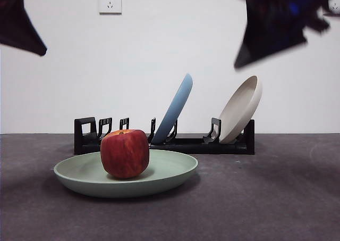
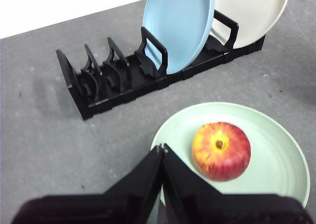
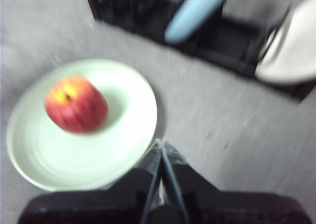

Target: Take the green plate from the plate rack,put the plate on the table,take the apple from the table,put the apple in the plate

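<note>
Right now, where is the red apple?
The apple sits in the green plate on the table, left of centre in the front view, just in front of the plate rack.

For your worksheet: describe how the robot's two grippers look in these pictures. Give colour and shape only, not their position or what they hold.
The left gripper has two matte black jaws, broad at the base and tapering to thin, pale-edged tips. The right gripper looks the same: black, wedge-shaped, narrowing to a point, though its picture is blurred. In the front view the arms appear only as dark, angular shapes. No cables or markings are discernible.
</note>
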